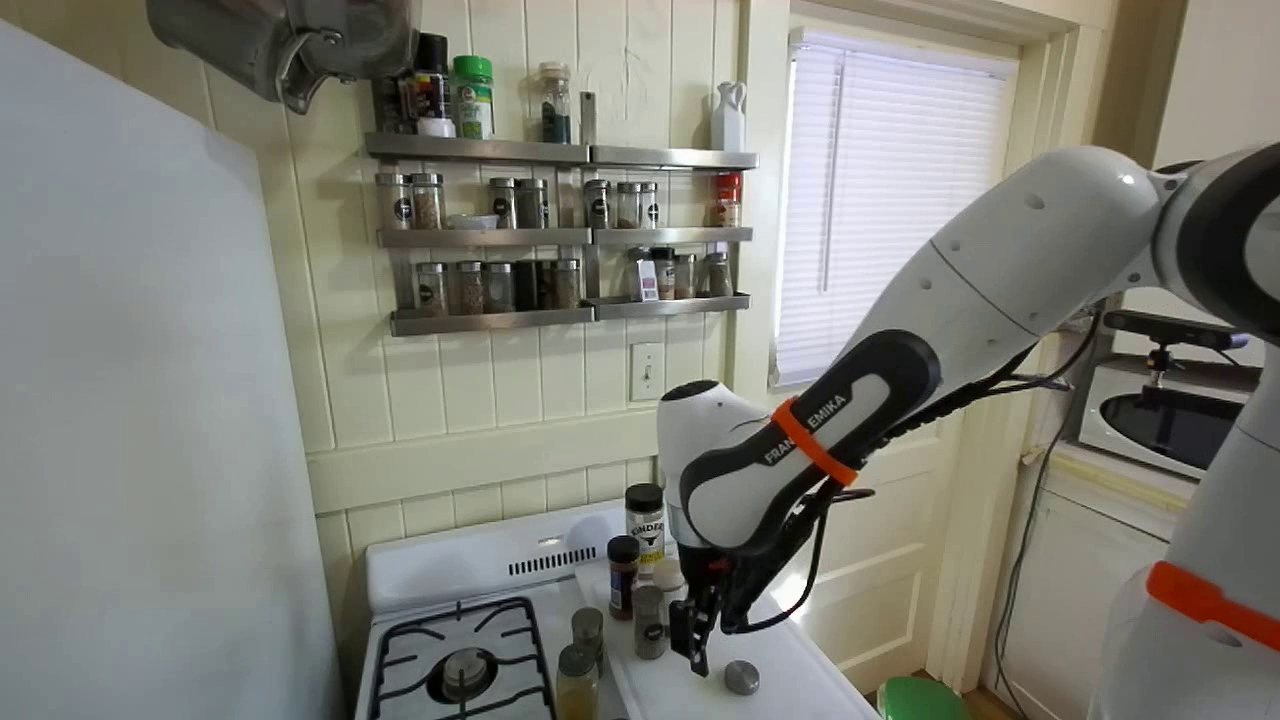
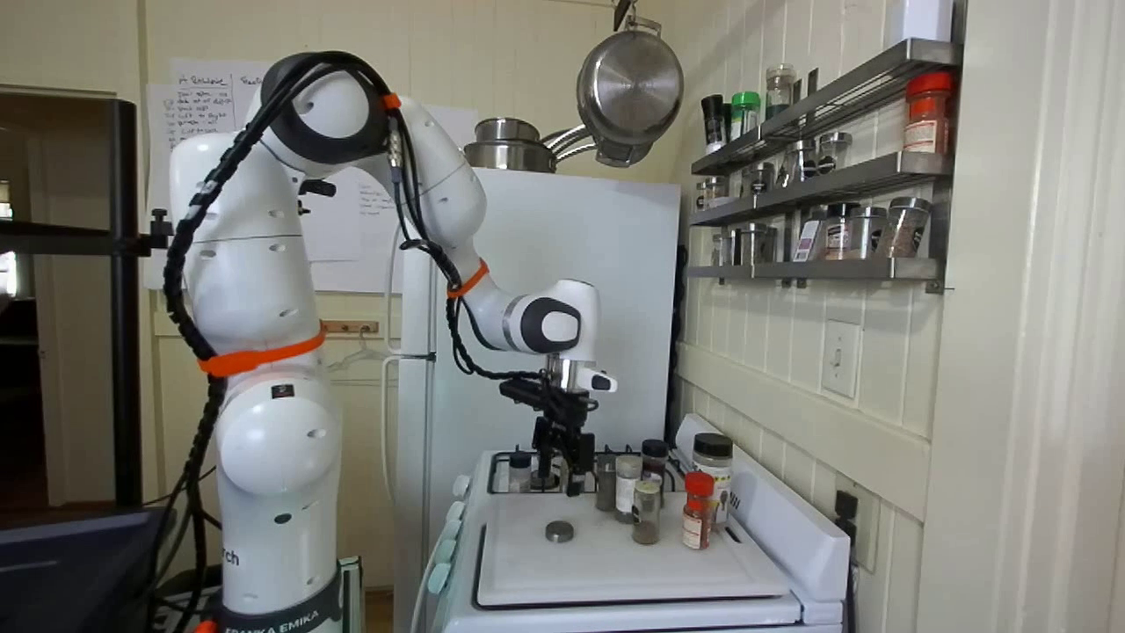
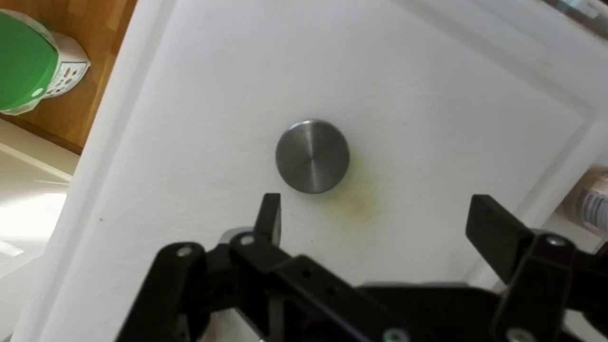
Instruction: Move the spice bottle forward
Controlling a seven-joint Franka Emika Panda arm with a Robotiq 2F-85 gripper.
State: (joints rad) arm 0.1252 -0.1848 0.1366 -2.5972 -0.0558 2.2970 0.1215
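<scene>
Several spice bottles stand on the stove; which one the task means I cannot tell. A clear bottle with a metal lid (image 2: 646,514) and a red-capped bottle (image 2: 698,519) stand on the white stove cover, apart from my gripper (image 2: 560,479). A grey-lidded bottle (image 1: 649,625) stands beside the gripper (image 1: 690,645) in an exterior view. A low, round metal lid (image 3: 312,156) lies on the cover; it shows in both exterior views (image 1: 742,678) (image 2: 559,531). In the wrist view my gripper (image 3: 375,213) is open and empty, above the cover with the lid just beyond its fingers.
A large black-capped bottle (image 1: 645,525) stands near the backguard (image 2: 773,510). More bottles (image 1: 577,685) stand beside the burner grate (image 1: 465,665). The white cover (image 2: 615,576) ends at the stove's edges. Wall shelves (image 1: 490,320) and a refrigerator (image 2: 545,264) stand around. A green-lidded bin (image 3: 23,61) is on the floor.
</scene>
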